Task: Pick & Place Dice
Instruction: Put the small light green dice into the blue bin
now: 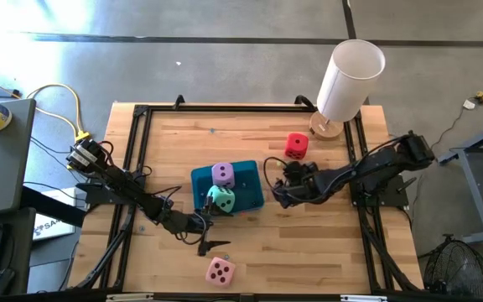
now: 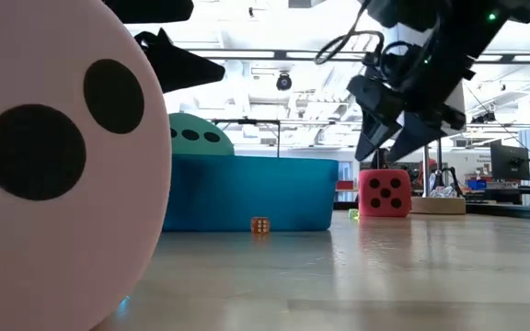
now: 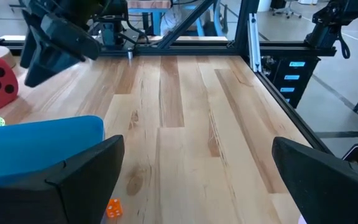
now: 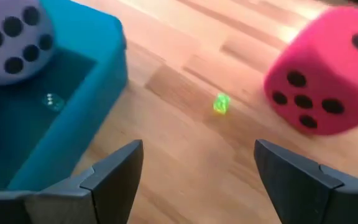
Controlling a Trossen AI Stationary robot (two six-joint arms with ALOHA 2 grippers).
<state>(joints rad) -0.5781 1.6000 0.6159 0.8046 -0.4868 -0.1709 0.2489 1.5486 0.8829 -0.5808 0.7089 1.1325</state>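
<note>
High view: pink die (image 1: 220, 270) sat near surface's front edge; left fingers (image 1: 210, 234) wide open, empty, w/ mint die (image 1: 221, 200) & lilac die (image 1: 223, 174) already in tray (image 1: 248, 198). Right fingers (image 1: 277, 190) open, empty, prob. lining up for red die (image 1: 296, 146) toward back edge.

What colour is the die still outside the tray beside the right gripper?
Red die with dark pips, clearest in the high view.

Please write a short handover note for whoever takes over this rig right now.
Left hand: open, empty, beside the teal tray.
Right hand: open, empty, between the tray and the red die.
Done: lilac die and mint green die sit in the tray.
Left: red die on the table toward the white cylinder; pink die near the front edge.
Tiny green die and tiny orange die lie loose on the table.
</note>
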